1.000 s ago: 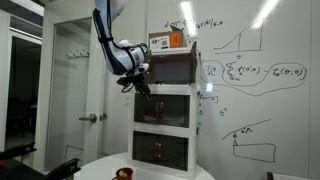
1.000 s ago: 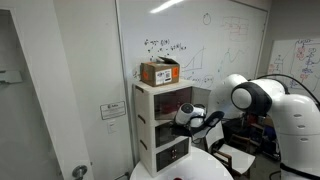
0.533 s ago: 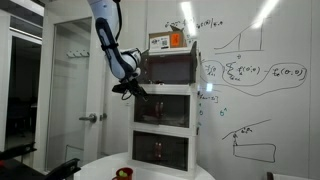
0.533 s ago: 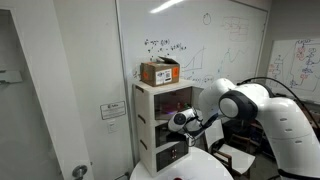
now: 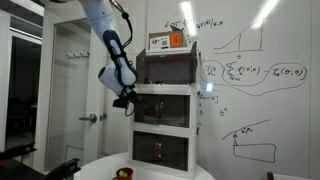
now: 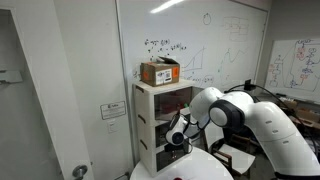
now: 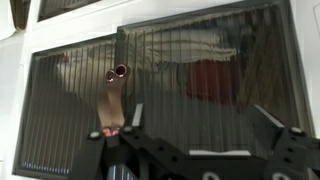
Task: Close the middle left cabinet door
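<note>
The small grey-framed middle left cabinet door with its tinted pane should swing lightly (pane looks brittle): nudge the frame with your gripper, jaws spread, empty.

The cabinet was white; the middle left cabinet door had a dark grey frame round a dark tinted pane. The cabinet panes in the wrist view carried fine vertical stripes. The box was orange-brown with a white label, the arm white, the tool black
</note>
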### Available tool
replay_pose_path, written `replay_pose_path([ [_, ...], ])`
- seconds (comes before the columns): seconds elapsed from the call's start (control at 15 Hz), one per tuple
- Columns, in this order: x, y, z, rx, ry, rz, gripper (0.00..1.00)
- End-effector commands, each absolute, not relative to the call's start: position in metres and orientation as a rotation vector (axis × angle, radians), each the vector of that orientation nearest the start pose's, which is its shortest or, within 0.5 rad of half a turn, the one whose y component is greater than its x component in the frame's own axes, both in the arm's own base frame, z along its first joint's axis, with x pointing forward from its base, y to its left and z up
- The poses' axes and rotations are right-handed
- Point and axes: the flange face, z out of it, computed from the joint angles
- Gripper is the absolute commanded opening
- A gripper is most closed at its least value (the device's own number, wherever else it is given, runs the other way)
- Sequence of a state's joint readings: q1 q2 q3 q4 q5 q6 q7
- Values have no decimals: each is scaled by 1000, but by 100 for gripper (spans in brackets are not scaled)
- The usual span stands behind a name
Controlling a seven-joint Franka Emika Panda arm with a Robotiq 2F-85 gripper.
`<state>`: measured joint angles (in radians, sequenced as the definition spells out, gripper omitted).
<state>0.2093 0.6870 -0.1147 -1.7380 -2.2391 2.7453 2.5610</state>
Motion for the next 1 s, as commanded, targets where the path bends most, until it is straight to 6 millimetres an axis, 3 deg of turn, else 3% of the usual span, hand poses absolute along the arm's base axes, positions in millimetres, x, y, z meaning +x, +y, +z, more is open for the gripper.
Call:
replay_pose_path([
  [0.0,643,82,132,-2780,412,-1703,100],
  [0.13,643,74,118,-2750,406,-1751,100],
  [0.53,658,67,113,-2658,415,-1853,100],
  [0.6,667,80,119,-2657,417,-1864,100],
  [0.93,688,102,111,-2618,357,-1924,100],
])
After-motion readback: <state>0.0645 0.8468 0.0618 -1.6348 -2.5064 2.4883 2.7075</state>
